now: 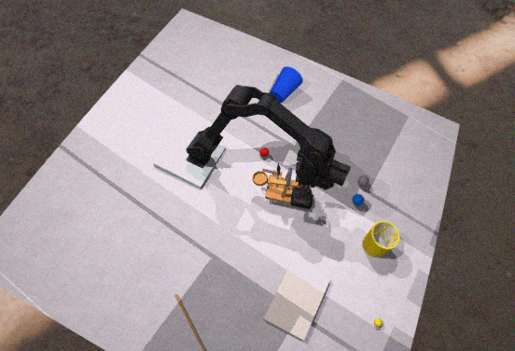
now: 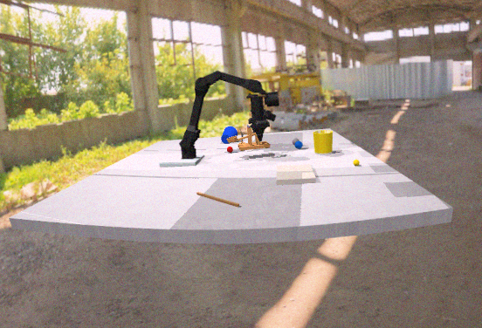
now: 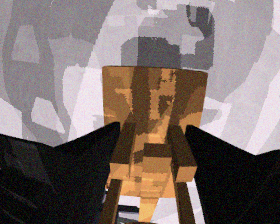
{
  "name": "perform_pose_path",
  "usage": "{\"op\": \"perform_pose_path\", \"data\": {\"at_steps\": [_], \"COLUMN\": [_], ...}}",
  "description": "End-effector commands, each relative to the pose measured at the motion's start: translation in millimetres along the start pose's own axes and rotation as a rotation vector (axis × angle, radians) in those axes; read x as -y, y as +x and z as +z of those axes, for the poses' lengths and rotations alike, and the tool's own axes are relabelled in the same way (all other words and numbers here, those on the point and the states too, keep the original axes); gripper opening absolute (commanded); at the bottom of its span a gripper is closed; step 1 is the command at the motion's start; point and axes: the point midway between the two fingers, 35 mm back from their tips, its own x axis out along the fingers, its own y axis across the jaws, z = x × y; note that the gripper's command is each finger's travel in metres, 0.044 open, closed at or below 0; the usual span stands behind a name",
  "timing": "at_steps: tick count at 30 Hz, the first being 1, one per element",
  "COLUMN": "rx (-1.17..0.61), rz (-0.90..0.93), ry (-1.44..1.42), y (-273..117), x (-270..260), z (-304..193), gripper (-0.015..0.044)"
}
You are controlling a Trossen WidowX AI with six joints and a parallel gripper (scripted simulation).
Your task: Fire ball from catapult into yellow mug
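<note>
While top view shows cup (image 1: 259,178), wrist view shows pincer (image 3: 153,130) clamped on catapult (image 3: 154,100) (image 1: 281,188).

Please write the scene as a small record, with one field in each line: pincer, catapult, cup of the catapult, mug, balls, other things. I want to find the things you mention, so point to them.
pincer (image 3: 153,130): closed on the catapult
catapult (image 1: 279,196) (image 2: 254,146) (image 3: 155,90): wooden, upright on the table
catapult cup (image 1: 259,178): no ball in it
yellow mug (image 1: 374,244) (image 2: 323,142): upright, opening up
balls: red (image 1: 264,152) (image 2: 230,149), blue (image 1: 357,200) (image 2: 299,145), gray (image 1: 363,180) (image 2: 295,140), yellow (image 1: 378,323) (image 2: 356,162)
other things: blue tapered object (image 1: 286,82) (image 2: 229,134), thin brown stick (image 1: 190,323) (image 2: 218,199), cream block (image 1: 295,300) (image 2: 295,174)
</note>
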Motion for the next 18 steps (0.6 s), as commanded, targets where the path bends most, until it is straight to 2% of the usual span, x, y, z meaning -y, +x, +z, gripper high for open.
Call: {"op": "perform_pose_path", "data": {"at_steps": [1, 5, 18], "rx": [0.011, 0.011, 0.011], "rz": [-0.004, -0.005, -0.005], "ry": [0.134, 0.248, 0.254], "y": [-3.8, -3.6, 5.1], "x": [5.1, 14.4, 17.9], "z": [2.9, 4.0, 4.3], "gripper": [0.0, 0.0, 0.0]}}
